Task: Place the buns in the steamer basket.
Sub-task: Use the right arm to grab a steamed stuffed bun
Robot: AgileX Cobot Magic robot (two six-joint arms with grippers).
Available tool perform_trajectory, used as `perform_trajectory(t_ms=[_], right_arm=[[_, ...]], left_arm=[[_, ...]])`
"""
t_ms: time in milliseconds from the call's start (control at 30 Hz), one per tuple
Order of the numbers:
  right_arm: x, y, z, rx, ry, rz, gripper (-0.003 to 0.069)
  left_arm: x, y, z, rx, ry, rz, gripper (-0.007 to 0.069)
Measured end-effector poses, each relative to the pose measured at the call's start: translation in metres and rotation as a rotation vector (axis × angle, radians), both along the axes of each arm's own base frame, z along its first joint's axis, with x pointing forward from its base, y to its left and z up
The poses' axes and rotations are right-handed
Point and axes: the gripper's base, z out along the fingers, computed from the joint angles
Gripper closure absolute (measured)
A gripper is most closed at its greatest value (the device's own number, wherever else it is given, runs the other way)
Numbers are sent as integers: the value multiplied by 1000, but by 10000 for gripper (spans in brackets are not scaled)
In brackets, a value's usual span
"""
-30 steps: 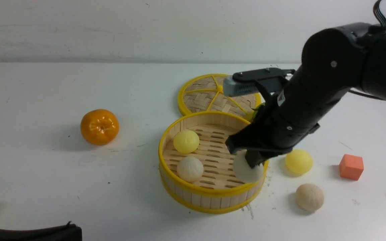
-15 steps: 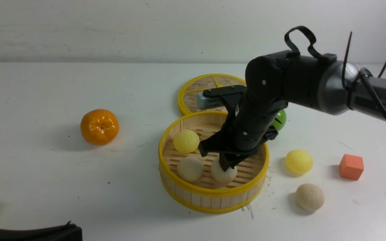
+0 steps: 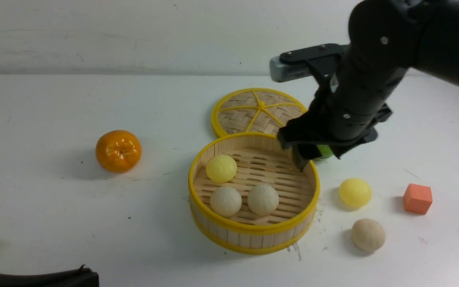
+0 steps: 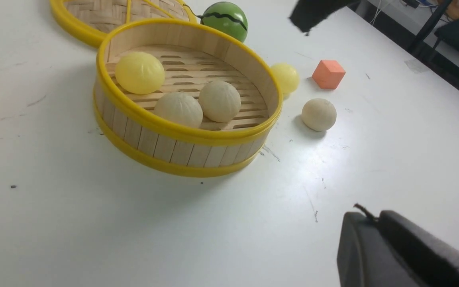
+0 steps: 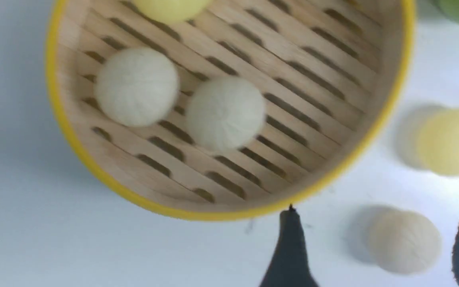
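Buns (image 3: 263, 199): three rest in the steamer basket (image 3: 253, 243); the right gripper (image 5: 379, 247) hovers, jaws parted and empty, framing a pleated bun (image 5: 404, 241) below, likely next.

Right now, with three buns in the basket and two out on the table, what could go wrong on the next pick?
1. The yellow bun and the cream bun are round and lie close together on the table. The open right gripper, closing on one, could nudge the other and set it rolling.
2. The green striped ball sits beside the steamer basket, near the yellow bun. A misaimed reach might grab it instead.
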Motion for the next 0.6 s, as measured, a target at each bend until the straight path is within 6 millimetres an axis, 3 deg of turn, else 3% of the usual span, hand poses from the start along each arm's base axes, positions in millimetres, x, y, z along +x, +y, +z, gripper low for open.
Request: perform_trajectory(t_ms=[133,267,433,600], right_arm=[[-8,-35,-35,-75,116,-108,289],[-3,-58,-68,-40,188,-202,377],[14,-78,-84,18,195,-283,398],[20,-79,-99,36,228,-273,399]], left_arm=[[0,0,0,-13,8,-1,583],[0,0,0,-14,8,-1,578],[0,0,0,-16,9,-1,571],[0,0,0,-16,9,-1,568]])
